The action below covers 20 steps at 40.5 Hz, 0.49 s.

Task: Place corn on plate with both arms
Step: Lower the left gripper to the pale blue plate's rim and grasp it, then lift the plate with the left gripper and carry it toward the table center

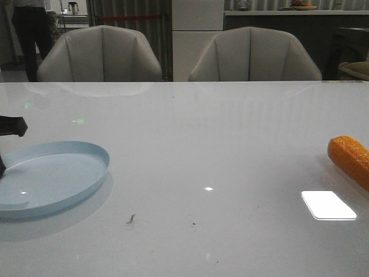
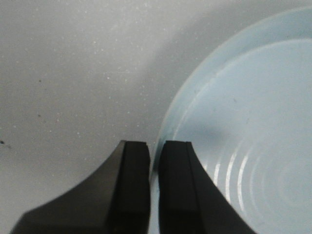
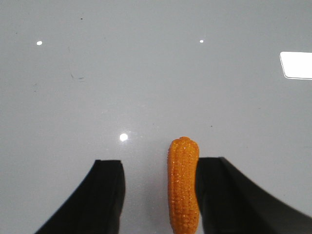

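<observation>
Bench [image 1: 190, 150]: smooth, glossy, pale grey-white; mirrors ceiling lights as bright spots and one sharp rectangle near the right side. A few dark specks on the near surface.

Plate [image 1: 55, 173]: round, shallow, pale blue, low raised rim, unmarked. Sits at the bench's left, its near-left edge appearing lifted, with a shadow beneath it. Left wrist view shows faint concentric rings in its glazed floor.

Left claw [image 2: 155, 170]: matte black, flat-faced fingers [image 2: 134, 185] drawn nearly together, the plate's thin rim pinched in the narrow slit between them. In the front view only a black bit of the arm shows at the left edge.

Corn [image 1: 351, 158]: orange-yellow cob, rows of small bumpy kernels, rounded tapered tip. Lies at the far right of the bench, well apart from the plate, cut off by the frame edge.

Right claw [image 3: 161, 195]: black curved fingers [image 3: 105, 200] part open, held well above the bench; corn lies far below, only appearing between them in the right wrist view. Not gripped.

Behind the bench: two pale padded chairs [image 1: 101, 55] with ribbed backs.
</observation>
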Tool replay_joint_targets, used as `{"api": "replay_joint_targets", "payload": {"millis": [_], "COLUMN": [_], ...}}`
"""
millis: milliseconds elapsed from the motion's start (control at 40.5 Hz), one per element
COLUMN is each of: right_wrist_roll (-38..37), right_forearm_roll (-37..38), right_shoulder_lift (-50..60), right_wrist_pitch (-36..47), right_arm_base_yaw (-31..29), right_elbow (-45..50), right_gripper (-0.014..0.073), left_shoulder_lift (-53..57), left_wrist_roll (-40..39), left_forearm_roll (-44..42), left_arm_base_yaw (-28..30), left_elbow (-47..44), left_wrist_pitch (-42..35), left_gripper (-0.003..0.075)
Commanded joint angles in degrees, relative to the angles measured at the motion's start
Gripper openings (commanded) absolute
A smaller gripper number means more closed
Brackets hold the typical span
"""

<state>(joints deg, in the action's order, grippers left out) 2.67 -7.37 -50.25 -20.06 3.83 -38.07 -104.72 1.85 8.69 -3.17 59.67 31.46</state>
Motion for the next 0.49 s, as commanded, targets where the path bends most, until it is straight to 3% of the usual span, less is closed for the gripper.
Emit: {"api": "replay_joint_targets", "payload": {"millis": [0, 469], "right_wrist_roll": [0.27, 0.27], "right_forearm_roll": [-0.29, -0.29], "right_shoulder_lift": [0.35, 0.35], "right_wrist_pitch": [4.23, 4.17], "right_arm_base_yaw": [-0.21, -0.21], "right_elbow": [-2.08, -2.08], "right_gripper": [0.0446, 0.0446], "left_shoulder_lift": [1.44, 1.44], "left_wrist_roll": [-0.24, -0.24], "left_forearm_roll": [1.28, 18.47], "left_arm_base_yaw": [-0.07, -1.69], "left_elbow": [3.33, 20.77], "left_wrist_pitch": [0.03, 9.43], "left_gripper": [0.0098, 0.0098]}}
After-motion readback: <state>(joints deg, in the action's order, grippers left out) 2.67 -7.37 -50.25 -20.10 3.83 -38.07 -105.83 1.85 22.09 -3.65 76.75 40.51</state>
